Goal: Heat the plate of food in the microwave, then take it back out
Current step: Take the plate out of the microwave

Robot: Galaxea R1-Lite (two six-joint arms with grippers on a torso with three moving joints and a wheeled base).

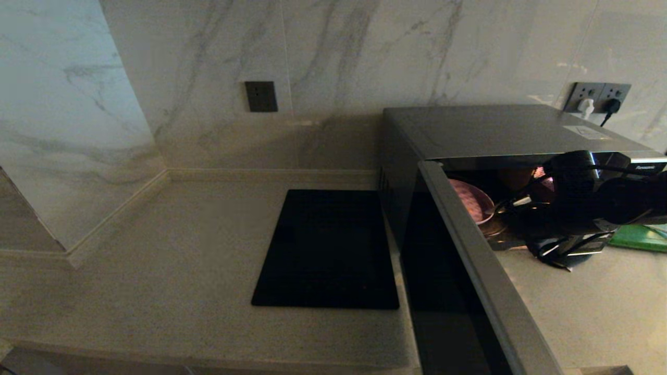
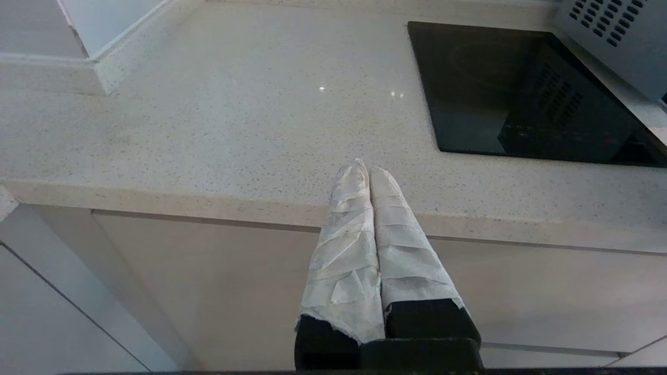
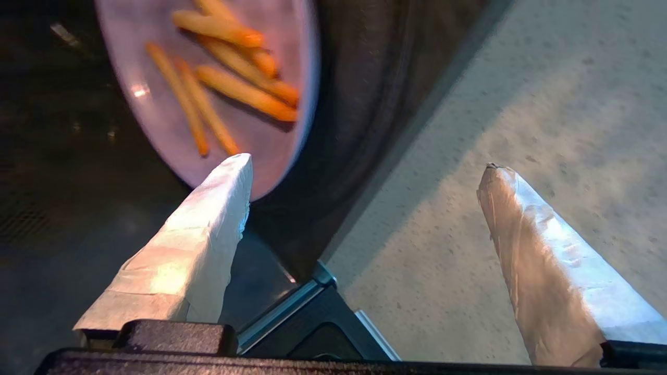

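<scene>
The microwave [image 1: 500, 130] stands at the right of the counter [image 1: 182, 250] with its door [image 1: 469, 271] swung open toward the near side, which leaves the cavity open to an arm coming from the front. The plate of food [image 3: 208, 94], a pale pink plate carrying orange-yellow sticks, lies inside the cavity on the dark turntable [image 3: 359, 104], at the left part of the opening in the head view [image 1: 471, 200]. The right gripper [image 3: 365, 172] is at the mouth of the oven, fingers [image 3: 208, 229] spread wide and holding nothing; one finger is over the cavity floor just beside the plate rim, the other over the counter outside. This spread suits either a release or an approach; which one cannot be told. The left gripper [image 2: 369, 172] is parked at the near counter edge, left of the black slab [image 1: 328, 250], fingers pressed together and empty, well apart from the work. A green board [image 1: 641, 237] lies right of the oven.
</scene>
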